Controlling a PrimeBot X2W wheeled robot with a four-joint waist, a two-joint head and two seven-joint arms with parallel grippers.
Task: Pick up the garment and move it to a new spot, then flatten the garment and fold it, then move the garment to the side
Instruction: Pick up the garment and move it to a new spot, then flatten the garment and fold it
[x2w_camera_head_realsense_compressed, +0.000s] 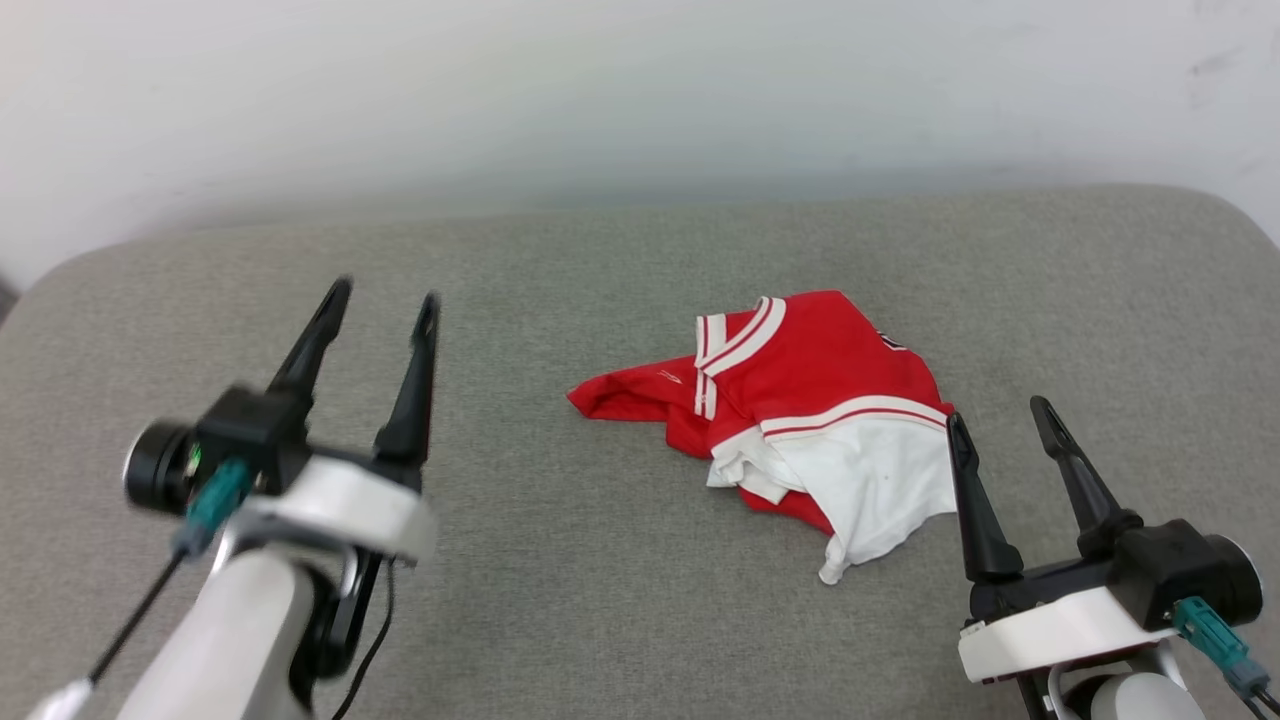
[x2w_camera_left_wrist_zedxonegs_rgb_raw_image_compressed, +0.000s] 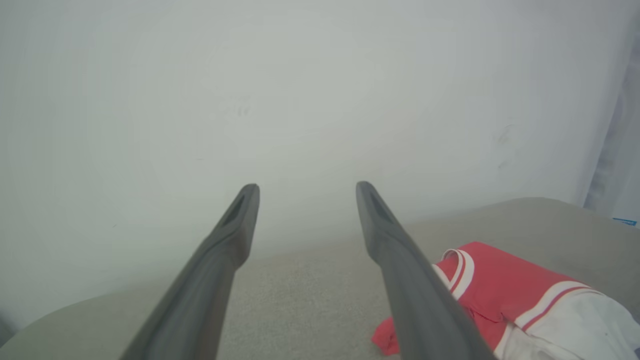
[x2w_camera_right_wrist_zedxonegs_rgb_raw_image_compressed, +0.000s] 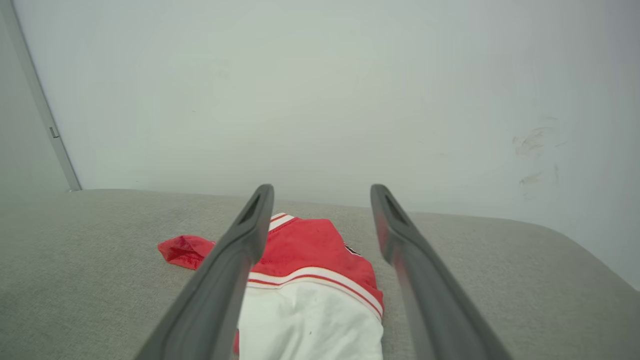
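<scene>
The garment, a red shirt with white sleeves and red-and-white striped trim, lies crumpled right of centre on the grey padded surface. A sliver of black lettering shows at its far right edge. My left gripper hangs open well to the left of it, fingers empty. My right gripper stands open just right of the white sleeve, holding nothing. In the left wrist view the garment lies at the lower right, beyond my left gripper. In the right wrist view the garment lies ahead, low between the fingers of my right gripper.
A pale wall rises right behind the grey surface. The surface's rounded corners curve off at the far left and far right. A grey vertical strip runs along the wall at the left of the right wrist view.
</scene>
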